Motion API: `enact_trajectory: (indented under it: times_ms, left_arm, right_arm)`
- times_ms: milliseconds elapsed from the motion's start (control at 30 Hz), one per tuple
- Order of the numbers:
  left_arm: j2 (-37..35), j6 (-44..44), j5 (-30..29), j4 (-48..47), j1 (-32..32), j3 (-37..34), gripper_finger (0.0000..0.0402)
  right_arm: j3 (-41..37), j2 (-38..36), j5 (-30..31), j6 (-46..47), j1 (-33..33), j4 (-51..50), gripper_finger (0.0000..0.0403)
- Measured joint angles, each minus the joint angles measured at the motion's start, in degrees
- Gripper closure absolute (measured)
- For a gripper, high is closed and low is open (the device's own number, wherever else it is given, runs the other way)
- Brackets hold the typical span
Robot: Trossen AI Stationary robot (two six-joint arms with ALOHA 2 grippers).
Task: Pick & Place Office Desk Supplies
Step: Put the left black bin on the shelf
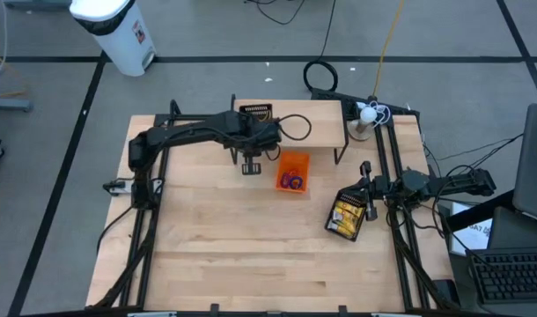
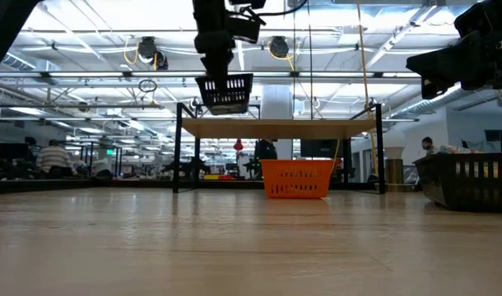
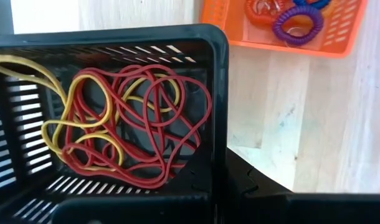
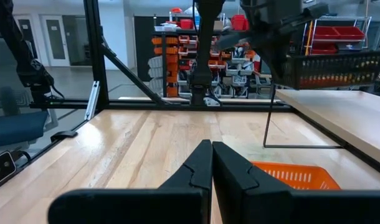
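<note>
My left gripper hangs above the far part of the table, by the wooden shelf, shut on a small black basket. Red and yellow rubber bands lie tangled on that basket's floor. An orange basket stands on the table in front of the shelf and holds purple, blue and red rings. My right gripper waits shut and level at the table's right side. Beside it a larger black basket with yellow-and-white pieces stands on the table. My left gripper holds the small black basket by its upper rim near a corner, coming from above and slanting down. One finger shows outside the wall; the other shows inside it. The basket hangs below the gripper, open side up, lifted clear.
The shelf on thin black legs spans the far middle of the table, with a white round object at its right end. Bare wood fills the near half of the table. A white bin stands on the floor beyond the table.
</note>
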Motion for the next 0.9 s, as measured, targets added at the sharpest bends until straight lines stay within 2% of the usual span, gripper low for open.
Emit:
enact_trajectory:
  times_ms: [567, 900]
  left_arm:
    - [0.5, -1.3, 1.0, 0.9, 2.6, 0.0, 0.0401]
    - [4.5, -1.3, 0.7, -0.4, 2.3, 0.2, 0.0401]
  right_arm:
    - [0.0, 0.0, 0.0, 0.0, 0.0, 0.0, 0.0403]
    - [0.0, 0.0, 0.0, 0.4, 0.0, 0.0, 0.0403]
